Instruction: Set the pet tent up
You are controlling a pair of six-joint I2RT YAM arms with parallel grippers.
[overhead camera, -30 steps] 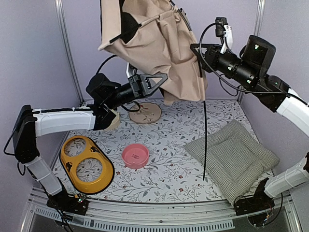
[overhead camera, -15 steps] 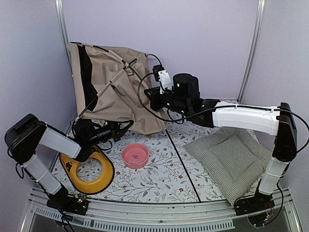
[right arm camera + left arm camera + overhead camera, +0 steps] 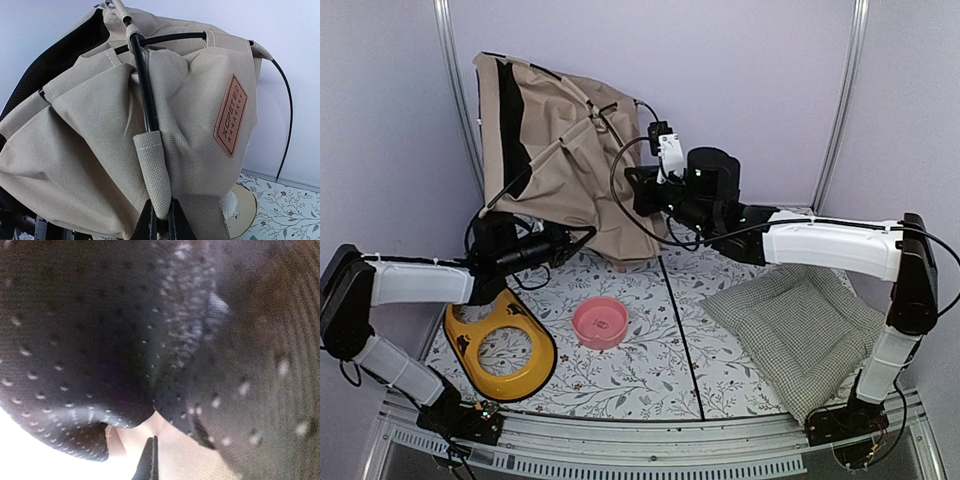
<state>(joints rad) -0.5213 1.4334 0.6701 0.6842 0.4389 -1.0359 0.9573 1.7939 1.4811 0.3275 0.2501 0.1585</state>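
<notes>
Pinching the pet tent by its beige sleeve with the right gripper — pressing the left gripper tight together, close under the black lining.

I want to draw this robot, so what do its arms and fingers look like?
The left arm and right arm are white tubes joined by chunky black joints, with black blocks at the wrists. Thin black cables loop alongside them. A small black camera sits on the right wrist. The fingers are slim, black and pointed.
</notes>
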